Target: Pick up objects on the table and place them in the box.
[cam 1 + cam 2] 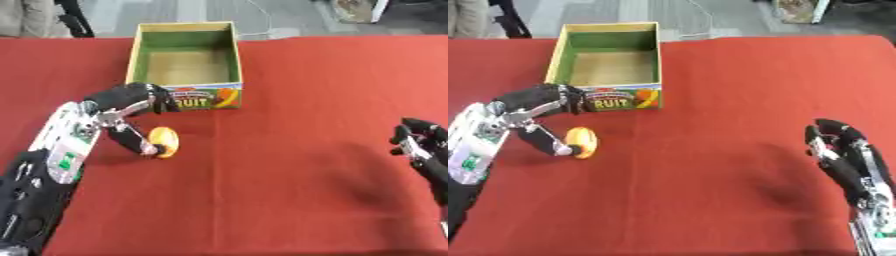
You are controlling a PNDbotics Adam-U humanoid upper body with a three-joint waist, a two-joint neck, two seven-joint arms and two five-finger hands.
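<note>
Left hand (131,112) has thumb and fingers open at the orange object (164,142) just before the open box (185,96) on the red table (289,190); right hand (842,150) rests idle, fingers relaxed.

Box (185,97) stood at far centre of red table (297,200), top open, near wall facing robot. Left hand (131,107) and orange object (164,142) crowded ground just before box's left corner. Centre lay open. Right hand (842,150) occupied right edge.
</note>
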